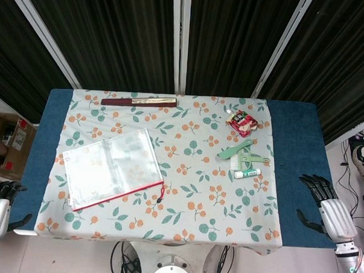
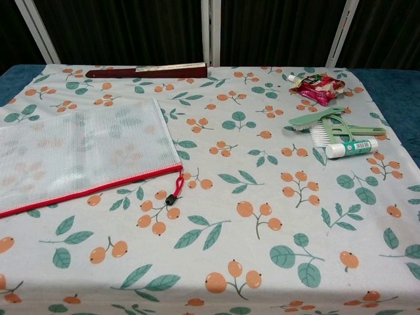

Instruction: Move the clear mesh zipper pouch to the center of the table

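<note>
The clear mesh zipper pouch [image 1: 111, 166] [image 2: 79, 154] lies flat on the left half of the table, its red zipper edge toward the front and a black pull [image 2: 174, 195] at its right corner. My left hand [image 1: 1, 204] hangs off the table's left front corner, away from the pouch, holding nothing. At the right front edge my right hand [image 1: 324, 203] hovers with fingers spread and empty. Neither hand shows in the chest view.
A dark red closed fan [image 1: 139, 101] lies along the far edge. On the right are a red snack packet [image 1: 242, 122], a green brush [image 1: 245, 152] and a white tube [image 1: 245, 173]. The fruit-print cloth [image 1: 185, 203] covers the table. A cardboard box [image 1: 9, 144] stands on the floor at left.
</note>
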Tool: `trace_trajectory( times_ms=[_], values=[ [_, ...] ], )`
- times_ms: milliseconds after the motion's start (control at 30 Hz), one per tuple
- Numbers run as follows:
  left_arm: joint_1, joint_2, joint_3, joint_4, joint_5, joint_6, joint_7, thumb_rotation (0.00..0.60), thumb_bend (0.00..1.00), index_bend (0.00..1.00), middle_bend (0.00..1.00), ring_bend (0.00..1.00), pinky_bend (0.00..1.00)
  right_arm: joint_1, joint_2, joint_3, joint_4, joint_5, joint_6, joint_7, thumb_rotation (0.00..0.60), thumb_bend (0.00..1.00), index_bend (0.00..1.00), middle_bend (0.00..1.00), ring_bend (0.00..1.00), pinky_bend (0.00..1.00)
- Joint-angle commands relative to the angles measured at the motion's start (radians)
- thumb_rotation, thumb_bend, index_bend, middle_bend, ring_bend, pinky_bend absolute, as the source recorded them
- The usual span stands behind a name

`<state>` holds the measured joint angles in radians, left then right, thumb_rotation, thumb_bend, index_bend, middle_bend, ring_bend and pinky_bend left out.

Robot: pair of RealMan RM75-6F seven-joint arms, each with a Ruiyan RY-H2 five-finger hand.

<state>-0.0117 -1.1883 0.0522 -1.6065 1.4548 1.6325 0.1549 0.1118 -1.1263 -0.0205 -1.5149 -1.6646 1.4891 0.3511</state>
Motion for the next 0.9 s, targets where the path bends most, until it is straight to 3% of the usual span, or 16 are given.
trace_trajectory(
  times_ms=[33, 500, 667, 900],
  values=[
    [-0.005, 0.0, -0.018, 0.016, 0.0, -0.006, -0.003, 0.6, 0.07, 0.33, 0.26, 0.19, 0.17, 0.014, -0.003, 0.01, -0.021, -0.002, -0.009, -0.029, 0.6, 0.27, 0.1, 0.08, 0.0, 0.0],
    [-0.031, 0.05, -0.037, -0.087, 0.077, -0.031, 0.031, 0.6, 0.07, 0.33, 0.26, 0.19, 0.17, 0.028, 0.016, 0.01, -0.028, 0.002, -0.021, -0.008, 0.6, 0.27, 0.1, 0.08, 0.0, 0.0],
    [-0.157, 0.049, -0.059, -0.15, 0.191, -0.16, 0.103, 0.6, 0.07, 0.34, 0.26, 0.19, 0.17, 0.034, 0.036, 0.008, -0.032, -0.016, -0.012, 0.003, 0.6, 0.27, 0.1, 0.08, 0.0, 0.0],
    [-0.424, 0.008, -0.112, -0.21, 0.286, -0.5, 0.18, 0.6, 0.21, 0.35, 0.26, 0.19, 0.17, 0.036, 0.059, 0.005, -0.063, -0.029, -0.005, -0.02, 0.6, 0.27, 0.1, 0.08, 0.0, 0.0]
  ],
)
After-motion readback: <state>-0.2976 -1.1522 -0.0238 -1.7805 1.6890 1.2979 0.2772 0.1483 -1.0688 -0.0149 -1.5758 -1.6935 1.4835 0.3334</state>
